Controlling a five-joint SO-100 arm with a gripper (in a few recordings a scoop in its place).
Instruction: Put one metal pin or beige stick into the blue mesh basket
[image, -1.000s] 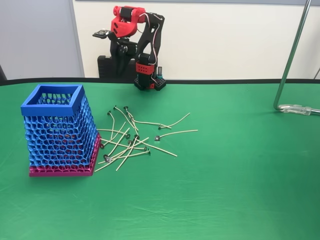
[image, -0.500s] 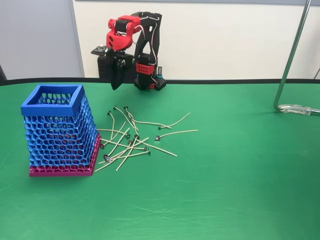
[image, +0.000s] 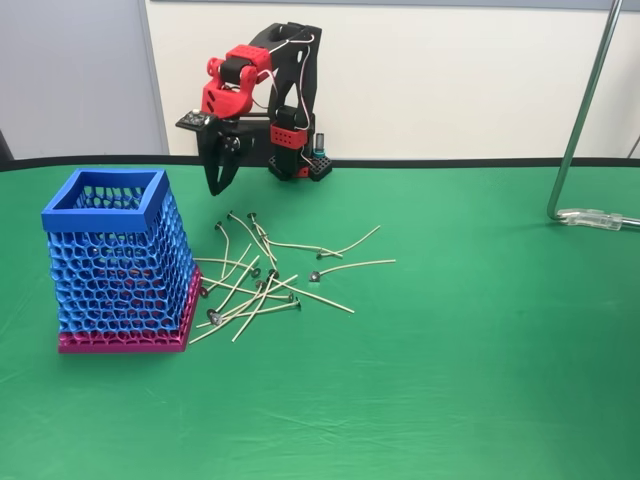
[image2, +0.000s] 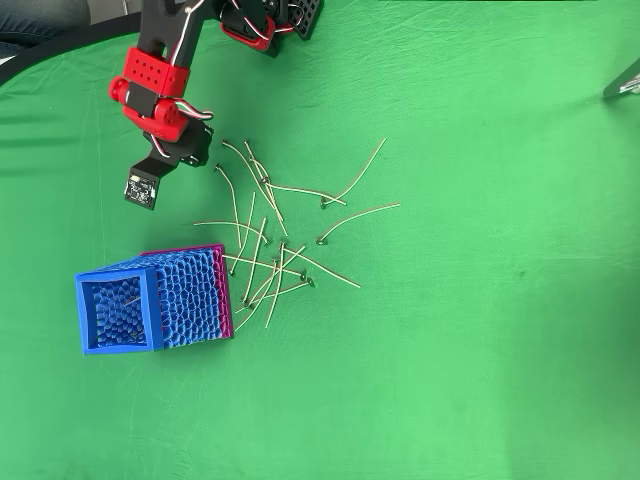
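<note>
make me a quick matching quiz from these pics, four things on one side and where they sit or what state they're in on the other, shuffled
Things:
1. tall blue mesh basket with magenta base
2. thin beige sticks with dark metal discs
3. red and black gripper
4. bent silver metal tube

Places or states:
A. hanging above the green cloth, tips pointing down
B. scattered loose on the cloth
C. at the right edge of the fixed view
D. standing upright, left of the pile in the fixed view

Pairs: 1-D, 2-B, 3-A, 4-C

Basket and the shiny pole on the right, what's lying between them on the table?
A pile of beige sticks lies beside the basket; from there to the pole the green cloth is bare, in the fixed view.
</note>
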